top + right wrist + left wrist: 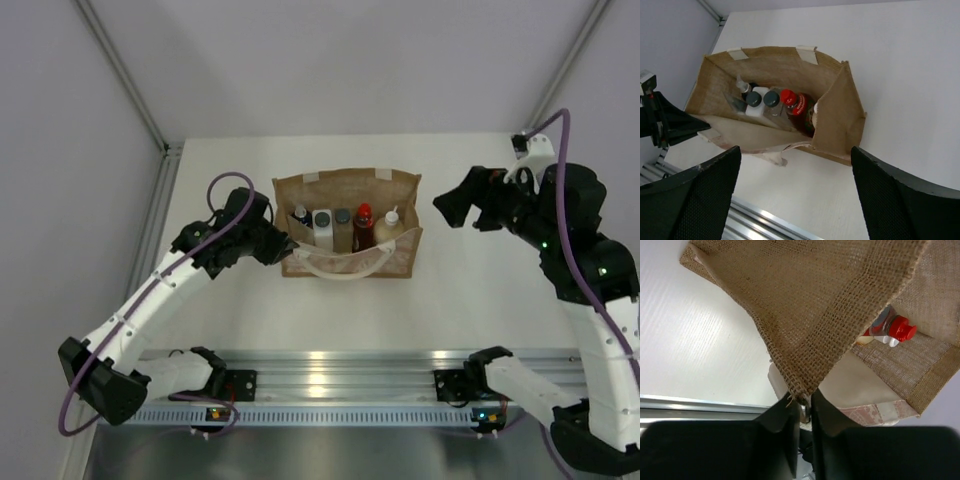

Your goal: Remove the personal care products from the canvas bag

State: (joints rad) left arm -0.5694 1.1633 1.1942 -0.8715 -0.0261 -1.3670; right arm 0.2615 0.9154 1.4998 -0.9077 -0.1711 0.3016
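The canvas bag (pixel 345 190) stands open at mid-table. In a row inside it stand a dark-capped bottle (pixel 300 214), a white squarish bottle (pixel 322 228), a grey-capped clear bottle (pixel 343 217), a red bottle (pixel 363 226) and a cream bottle with a white nozzle (pixel 389 226). My left gripper (pixel 284 247) is shut on the bag's front left rim corner (pixel 802 390). The left wrist view also shows the red cap (pixel 902 330). My right gripper (pixel 462 205) is open and empty, up beside the bag's right end. The right wrist view looks down on the bag (pixel 837 115) and red bottle (pixel 796 104) between its spread fingers (pixel 695 200).
The bag's cream handle (pixel 345 268) droops over its front onto the white table (pixel 500 290). A metal rail (pixel 330 365) runs along the near edge. Grey walls close in the left, back and right sides.
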